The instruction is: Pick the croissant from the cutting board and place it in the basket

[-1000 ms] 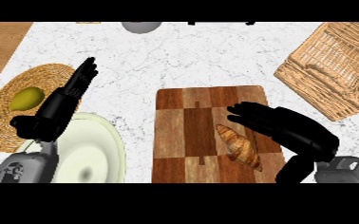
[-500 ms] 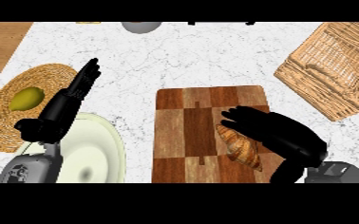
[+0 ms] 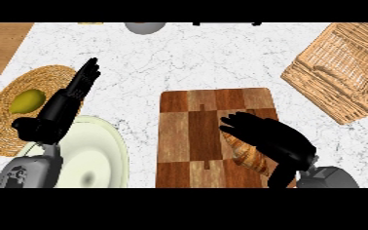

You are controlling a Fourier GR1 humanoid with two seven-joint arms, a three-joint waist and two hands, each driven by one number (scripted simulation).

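Much of the golden-brown flaky croissant [image 3: 248, 155] is hidden from us: the black right hand [image 3: 277, 139] lies over its upper left end, and we see only its middle and lower right part below the fingers. It lies on the right half of the brown checkered wooden cutting board [image 3: 194, 136], whose lower edge is cut off by the bottom of the view. The right hand's fingers are held nearly straight above the croissant and point up and left, not yet closed round it.

The woven wicker basket [image 3: 338, 73] sits at the upper right, well apart from the board, and its right side runs out of the view. The black left hand [image 3: 68, 100] rests at the left with fingers straight and pressed together, pointing up, holding nothing. Below it lies a pale cream round plate [image 3: 93, 156], partly hidden by the grey forearm and cropped at the bottom. A yellow-green fruit [image 3: 27, 101] sits on a round woven straw mat [image 3: 50, 80], cut off at the left. A grey round object [image 3: 144, 27] at the top edge is too cropped to identify.
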